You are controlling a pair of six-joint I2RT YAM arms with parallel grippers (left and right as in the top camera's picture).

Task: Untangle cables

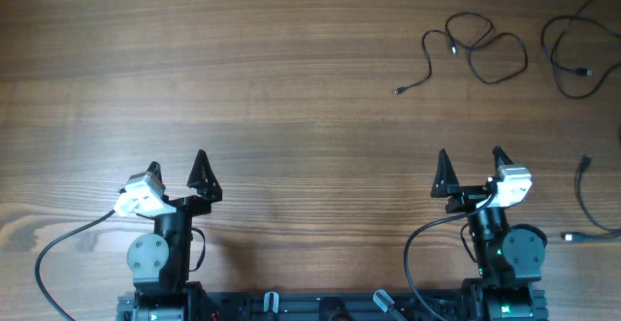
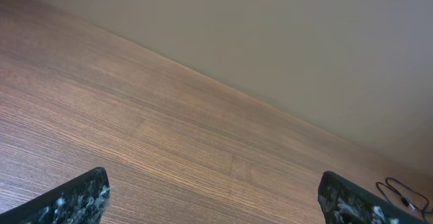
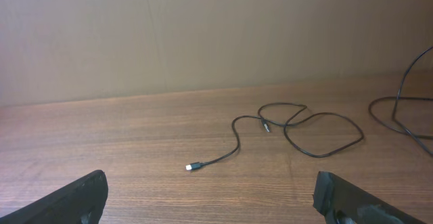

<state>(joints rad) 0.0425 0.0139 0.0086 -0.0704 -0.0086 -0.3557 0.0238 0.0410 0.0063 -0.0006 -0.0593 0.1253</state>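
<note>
Left tool [image 1: 177, 161] and right tool [image 1: 471, 152]: fingers wide apart, nothing held.
Cables [image 1: 472, 53] lie on tabletop [image 1: 291, 88], upper right and along right edge, well apart from both tools.

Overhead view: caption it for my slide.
Left gripper and right gripper open and empty; black cables lie looped on the table's far right.

A wooden table [image 1: 243, 69] carries thin black cables [image 1: 475, 49] at its far right.
</note>
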